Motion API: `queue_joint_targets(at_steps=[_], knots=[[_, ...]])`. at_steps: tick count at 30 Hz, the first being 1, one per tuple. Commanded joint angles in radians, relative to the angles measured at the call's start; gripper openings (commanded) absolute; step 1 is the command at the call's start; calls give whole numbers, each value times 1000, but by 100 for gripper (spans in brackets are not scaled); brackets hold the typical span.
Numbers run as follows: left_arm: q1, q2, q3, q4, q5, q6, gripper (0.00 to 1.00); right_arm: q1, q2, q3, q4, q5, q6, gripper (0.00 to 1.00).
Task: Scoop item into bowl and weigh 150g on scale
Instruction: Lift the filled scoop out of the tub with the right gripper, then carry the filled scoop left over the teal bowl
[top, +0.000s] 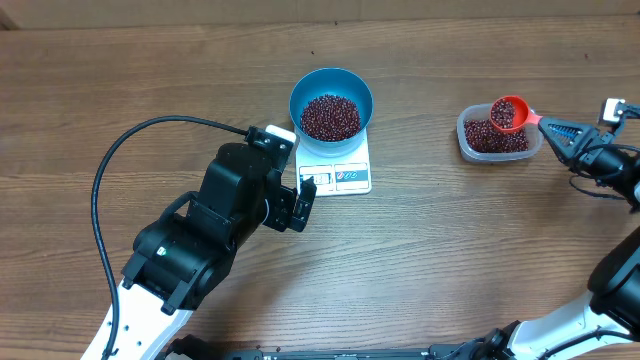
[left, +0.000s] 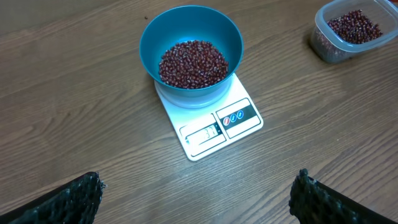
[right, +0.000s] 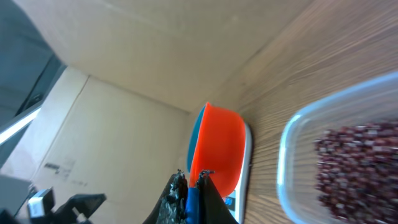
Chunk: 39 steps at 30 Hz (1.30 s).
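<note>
The blue bowl (top: 302, 92) stands on the white scale (top: 352, 162), just above centre in the overhead frame, covering the upper part of the scale and leaving the display edge exposed below it. A layer of dark red-brown beans (top: 330, 117) covers the bottom of the bowl. The left arm (top: 235, 205) occupies the lower left of the frame; its jaws stand wide open and hold nothing, and they sit just below the scale's lower left corner, over the bare wooden worktop (top: 450, 260). At the right of the frame a clear plastic tub (top: 462, 140) rests on the worktop, well apart from the scale, with more beans inside. The right arm (top: 610, 160) enters from the right edge; its jaws are closed on the handle of a red-orange scoop (top: 507, 114). The scoop is loaded with beans and hangs over the upper right part of the tub.
</note>
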Motion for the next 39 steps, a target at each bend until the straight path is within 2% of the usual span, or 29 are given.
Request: queue_joint_targets(at_steps=[1, 10, 14, 18, 23, 28, 31, 39], knots=[[5, 3, 13, 3, -13, -2, 100, 53, 4, -6, -3, -69, 3, 4], [5, 3, 13, 3, -13, -2, 99, 242, 4, -6, 3, -5, 4, 4], [5, 3, 13, 3, -13, -2, 100, 314, 4, -6, 57, 65, 83, 4], [5, 3, 13, 3, -13, -2, 99, 373, 4, -6, 168, 101, 192, 4], [5, 3, 12, 3, -13, -2, 100, 456, 4, -6, 399, 146, 422, 4], [5, 3, 12, 3, -13, -2, 100, 529, 4, -6, 563, 185, 553, 4], [5, 3, 13, 3, -13, -2, 100, 577, 4, -6, 632, 228, 599, 4], [5, 3, 13, 3, -13, -2, 100, 673, 4, -6, 762, 393, 596, 4]])
